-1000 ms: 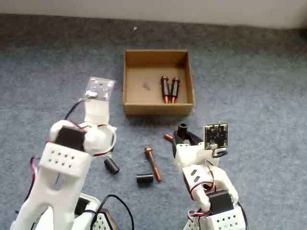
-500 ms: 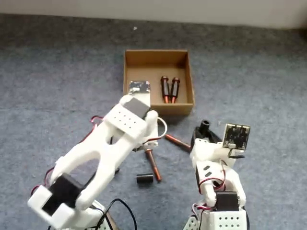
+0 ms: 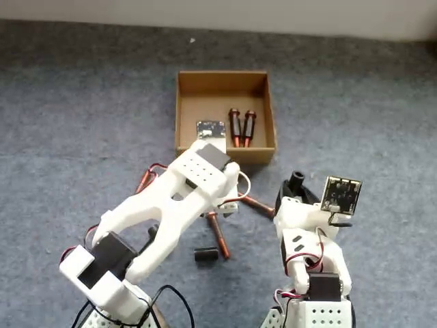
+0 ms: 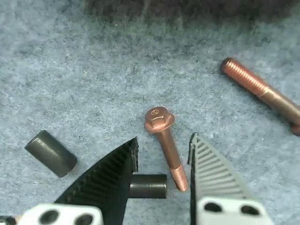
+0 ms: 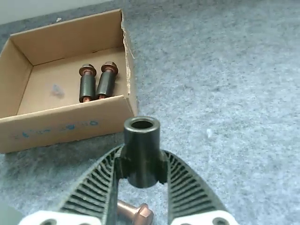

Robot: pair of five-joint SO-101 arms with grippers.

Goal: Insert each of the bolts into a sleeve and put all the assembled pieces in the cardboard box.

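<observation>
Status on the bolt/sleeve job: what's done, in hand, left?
Done: two assembled pieces lie in the cardboard box. In hand: the right gripper is shut on an upright sleeve; the left gripper hangs open over a loose bolt. Left: that bolt, a second bolt and two loose sleeves on the carpet, none assembled or boxed yet.

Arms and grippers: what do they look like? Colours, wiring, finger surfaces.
Left arm and right arm are white plastic shells with black servo blocks; red, black and white wires loop at the joints. Each wrist carries a bare circuit board. Left gripper: one black, one grey ribbed finger. Right gripper: both fingers dark, ribbed, on white bases.
</observation>
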